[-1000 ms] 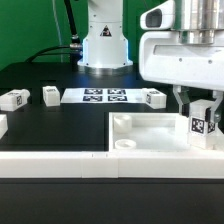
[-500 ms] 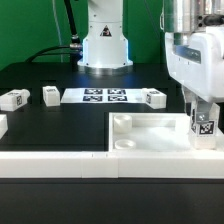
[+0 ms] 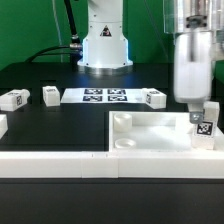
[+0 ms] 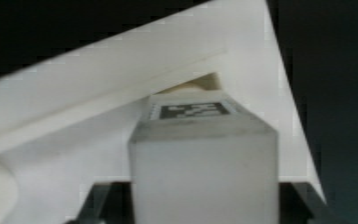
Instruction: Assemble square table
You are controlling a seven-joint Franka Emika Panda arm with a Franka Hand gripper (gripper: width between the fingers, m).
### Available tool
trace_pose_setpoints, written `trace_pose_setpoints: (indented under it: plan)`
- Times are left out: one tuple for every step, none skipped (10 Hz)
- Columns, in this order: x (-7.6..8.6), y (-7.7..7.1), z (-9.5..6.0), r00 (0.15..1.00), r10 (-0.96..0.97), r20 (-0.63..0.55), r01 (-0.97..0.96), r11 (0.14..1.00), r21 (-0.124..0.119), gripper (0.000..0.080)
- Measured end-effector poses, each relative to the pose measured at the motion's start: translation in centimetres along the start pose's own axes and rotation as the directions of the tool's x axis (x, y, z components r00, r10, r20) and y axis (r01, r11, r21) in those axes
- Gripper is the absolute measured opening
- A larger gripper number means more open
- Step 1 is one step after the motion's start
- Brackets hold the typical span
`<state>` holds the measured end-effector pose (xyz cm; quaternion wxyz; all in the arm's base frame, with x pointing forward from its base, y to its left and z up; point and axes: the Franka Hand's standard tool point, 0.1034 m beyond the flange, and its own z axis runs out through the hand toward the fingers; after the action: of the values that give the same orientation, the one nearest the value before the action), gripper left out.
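The white square tabletop [image 3: 150,136] lies tray-side up at the exterior view's right. My gripper [image 3: 203,108] is shut on a short white tagged leg [image 3: 206,123] that stands upright in the tabletop's corner at the far right. In the wrist view the leg [image 4: 202,150] fills the space between my dark fingers [image 4: 108,202], with the tabletop's corner [image 4: 87,100] beyond it. My gripper [image 4: 202,208] grips the leg's upper part. Three loose legs lie on the black table: two at the left [image 3: 14,98] [image 3: 50,95] and one near the middle [image 3: 153,97].
The marker board [image 3: 105,96] lies flat between the loose legs, in front of the robot base [image 3: 103,45]. A long white border wall [image 3: 60,162] runs along the near edge. A small white piece [image 3: 2,125] shows at the far left edge.
My gripper has turned about its upright axis, from broadside to edge-on, with the leg in it. The leg's right-hand tag has turned to the front and shifted slightly left. The tabletop and loose legs have not moved.
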<state>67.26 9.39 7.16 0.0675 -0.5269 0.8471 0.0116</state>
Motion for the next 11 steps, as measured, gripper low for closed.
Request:
trace_pose_setpoints:
  plan:
    - [0.0,0.0,0.0,1.000,0.017,0.002,-0.017,1.000,0.005,0.0290]
    - [0.0,0.1,0.0,1.000,0.019,0.004,-0.019,1.000,0.012,0.0290]
    - [0.1,0.1,0.0,1.000,0.022,0.003,-0.023,1.000,0.011,0.0291]
    - [0.1,0.1,0.0,1.000,0.002,-0.001,-0.002,1.000,0.012,0.0291]
    - [0.1,0.1,0.0,1.000,-0.009,-0.001,0.009,1.000,0.012,0.0295]
    - [0.1,0.1,0.0,1.000,-0.016,-0.002,0.016,1.000,0.012,0.0295]
    - [0.1,0.1,0.1,1.000,-0.017,-0.002,0.017,1.000,0.012,0.0509]
    - [0.0,0.1,-0.1,0.999,-0.049,-0.003,0.049,0.999,0.013,0.0509]
    - [-0.5,0.0,-0.8,0.984,-0.177,-0.003,0.177,0.984,0.019,0.0620]
    - [-0.6,0.0,-1.1,0.958,-0.288,-0.009,0.288,0.957,0.021,0.0640]
    - [-0.6,0.1,-0.9,0.966,-0.260,-0.007,0.260,0.965,0.019,0.0640]
